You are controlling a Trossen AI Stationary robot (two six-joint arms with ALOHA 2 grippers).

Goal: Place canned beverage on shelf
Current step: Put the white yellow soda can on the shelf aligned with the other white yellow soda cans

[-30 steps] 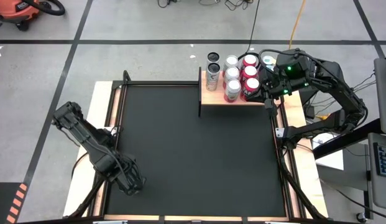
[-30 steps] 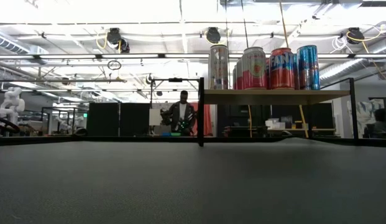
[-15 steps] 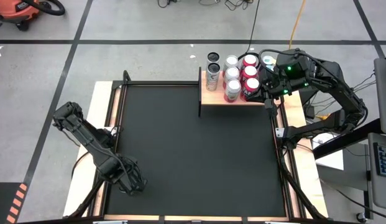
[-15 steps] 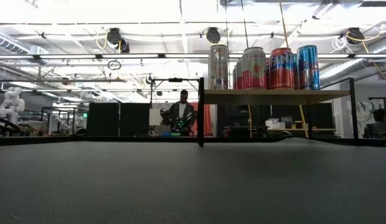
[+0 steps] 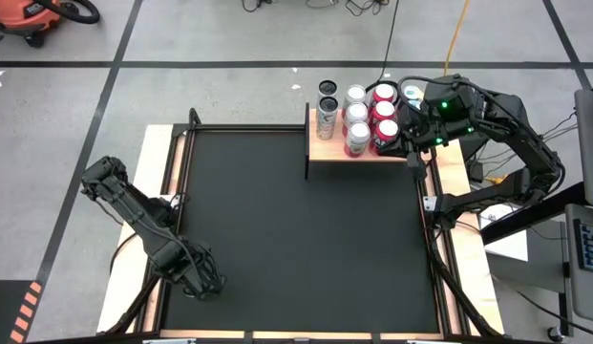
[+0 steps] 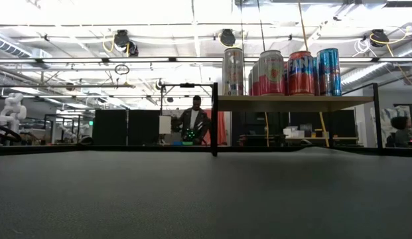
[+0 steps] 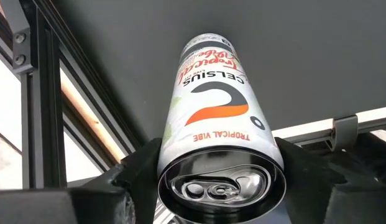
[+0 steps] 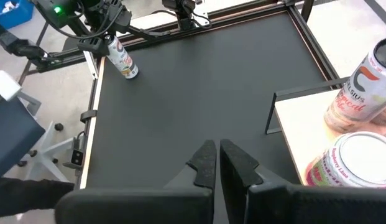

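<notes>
A white canned beverage [image 7: 211,112] with orange lettering sits between the fingers of my left gripper [image 5: 206,283] at the table's near left corner. The right wrist view shows the same can [image 8: 122,60] slightly tilted under that gripper. Whether its lower end rests on the black mat I cannot tell. The shelf [image 5: 330,153], a light-wood board on a black frame, stands at the far edge. Several cans [image 5: 363,117] stand on its top. My right gripper [image 8: 219,158] hangs shut beside the shelf's right end and touches nothing. My left gripper pinches the can's side wall just below its top rim [image 7: 171,149], one finger [image 7: 138,169] on each side. The fingers come from above, pointing steeply down along the can. The can stands nearly upright below them, its opened top toward the wrist.
The black mat [image 5: 296,229] stretches bare between the can and the shelf. Black rails and wooden strips [image 5: 172,162] run along the table's sides. The shelf's near left part [image 5: 320,158] has bare board. A person [image 6: 194,123] stands in the room beyond.
My left gripper has sunk a little toward the mat at the near left corner, then kept still. The cans on the shelf and my right arm have not moved.
</notes>
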